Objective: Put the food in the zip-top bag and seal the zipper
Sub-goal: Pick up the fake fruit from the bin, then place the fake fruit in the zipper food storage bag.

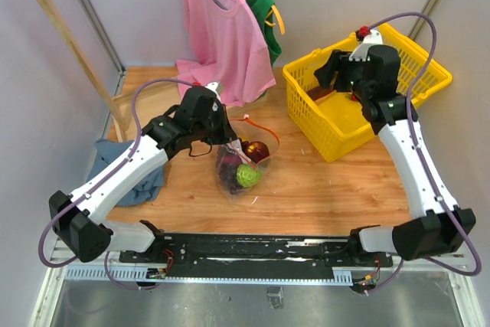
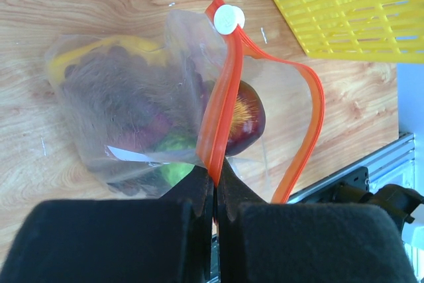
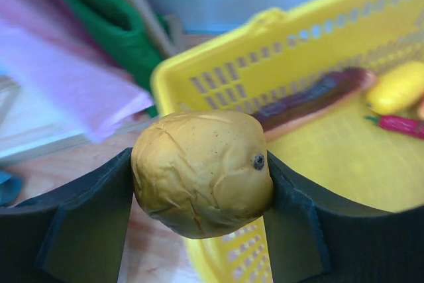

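The clear zip-top bag [image 1: 241, 168] lies on the wooden table and holds dark purple grapes [image 2: 119, 97], a green piece [image 2: 173, 158], a dark red fruit [image 2: 244, 120] and something yellow [image 2: 129, 46]. Its red-orange zipper [image 2: 224, 97] has a white tab [image 2: 228, 18] at the far end, and the mouth gapes open. My left gripper [image 2: 216, 178] is shut on the near end of the zipper strip; it also shows in the top view [image 1: 227, 142]. My right gripper [image 3: 202, 177] is shut on an orange-yellow wrinkled fruit [image 3: 199, 170], above the near left rim of the yellow basket [image 1: 337, 139].
The yellow mesh basket [image 3: 218, 77] holds a long dark piece [image 3: 311, 97], a yellow piece [image 3: 397, 87] and a red chili [image 3: 397, 125]. A pink shirt [image 1: 222, 36] and a green shirt [image 1: 266, 7] hang from a wooden rack [image 1: 73, 51]. A blue cloth [image 1: 138, 170] lies at the left.
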